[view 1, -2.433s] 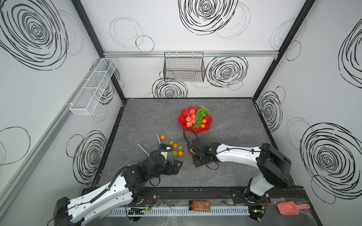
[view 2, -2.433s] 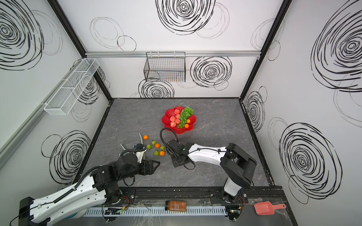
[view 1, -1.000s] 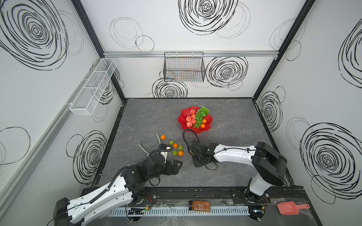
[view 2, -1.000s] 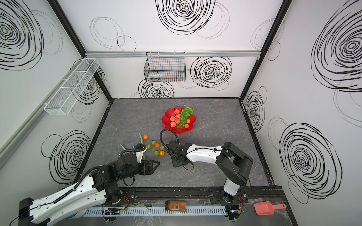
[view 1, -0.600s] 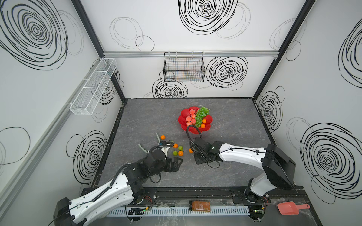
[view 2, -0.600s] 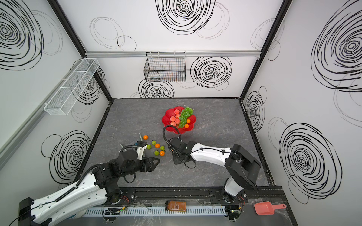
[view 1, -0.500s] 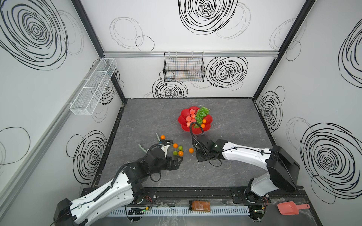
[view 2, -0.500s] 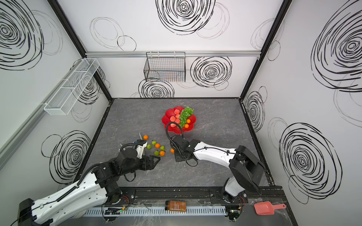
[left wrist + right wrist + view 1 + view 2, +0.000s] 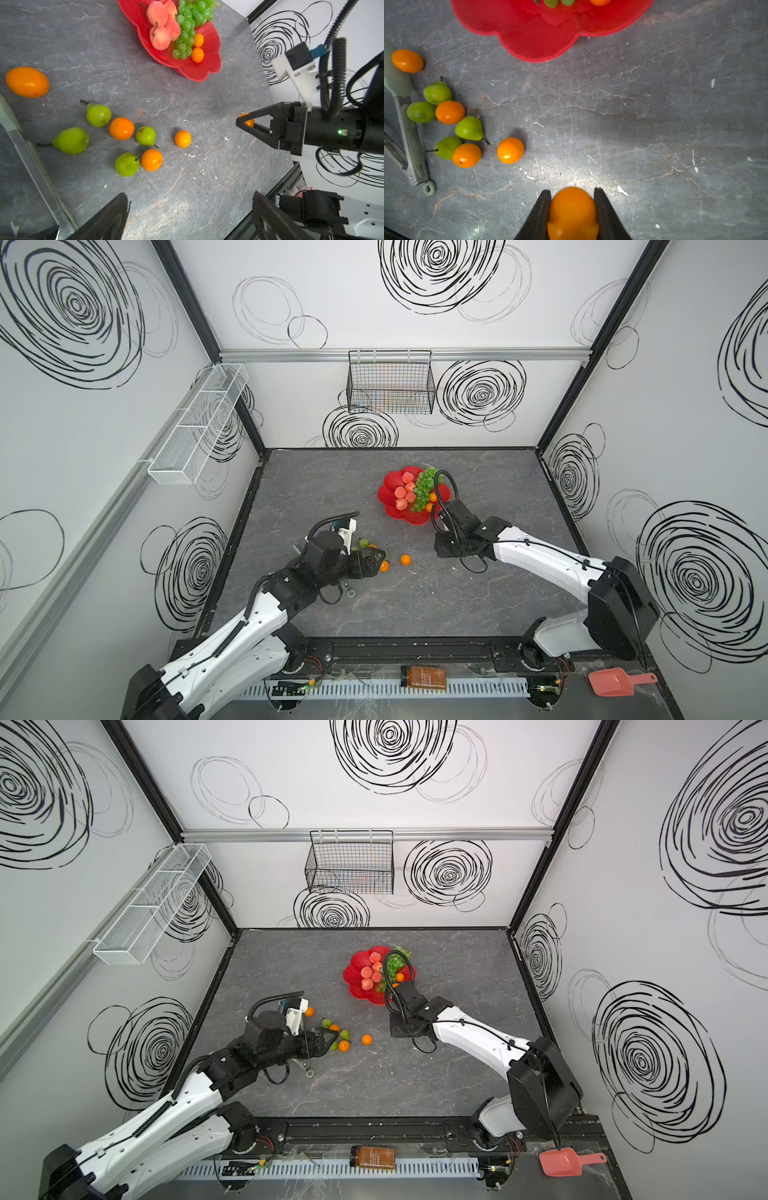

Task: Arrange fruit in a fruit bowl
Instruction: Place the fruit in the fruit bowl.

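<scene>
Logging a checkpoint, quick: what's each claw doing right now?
Left claw: open, holding nothing.
Right claw: closed on a tangerine.

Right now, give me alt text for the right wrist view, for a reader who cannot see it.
The right claw grips an orange tangerine over the grey table, with the scalloped red bowl just ahead. To one side lie four more tangerines and four green fruits, beside grey-green tongs.
</scene>
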Action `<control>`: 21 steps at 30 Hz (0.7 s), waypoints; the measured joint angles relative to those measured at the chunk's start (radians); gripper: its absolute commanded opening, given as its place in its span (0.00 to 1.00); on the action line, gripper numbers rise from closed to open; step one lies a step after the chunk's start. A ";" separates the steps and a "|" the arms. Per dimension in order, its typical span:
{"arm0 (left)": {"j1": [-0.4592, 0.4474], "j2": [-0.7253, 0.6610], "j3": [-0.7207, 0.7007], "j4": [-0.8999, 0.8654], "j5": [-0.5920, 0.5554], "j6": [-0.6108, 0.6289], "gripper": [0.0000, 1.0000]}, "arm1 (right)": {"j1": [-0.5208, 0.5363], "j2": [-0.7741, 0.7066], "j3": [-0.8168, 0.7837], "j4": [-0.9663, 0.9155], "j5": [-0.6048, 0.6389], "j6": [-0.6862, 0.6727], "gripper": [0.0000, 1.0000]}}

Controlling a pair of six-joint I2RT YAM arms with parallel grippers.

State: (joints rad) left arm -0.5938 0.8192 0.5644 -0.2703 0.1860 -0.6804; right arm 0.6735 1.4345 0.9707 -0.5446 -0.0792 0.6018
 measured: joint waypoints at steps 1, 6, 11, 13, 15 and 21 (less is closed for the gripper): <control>0.011 0.011 0.008 0.006 0.009 0.008 0.96 | -0.010 0.000 0.012 -0.002 -0.002 -0.008 0.27; 0.065 0.060 0.037 0.029 0.047 0.040 0.96 | -0.049 0.014 0.082 -0.006 -0.006 -0.041 0.24; 0.100 0.119 0.072 0.047 0.079 0.068 0.96 | -0.071 0.060 0.164 -0.005 -0.007 -0.079 0.24; 0.113 0.147 0.090 0.062 0.090 0.078 0.96 | -0.080 0.090 0.198 -0.005 -0.008 -0.095 0.24; 0.126 0.174 0.108 0.073 0.101 0.087 0.96 | -0.088 0.120 0.223 -0.005 -0.009 -0.109 0.24; 0.152 0.249 0.136 0.126 0.129 0.099 0.96 | -0.119 0.238 0.302 -0.005 -0.003 -0.153 0.24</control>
State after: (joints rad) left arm -0.4416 1.0687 0.7002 -0.1444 0.3145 -0.5812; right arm 0.5549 1.6722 1.2724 -0.5491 -0.0822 0.4492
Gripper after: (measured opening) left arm 0.960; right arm 0.315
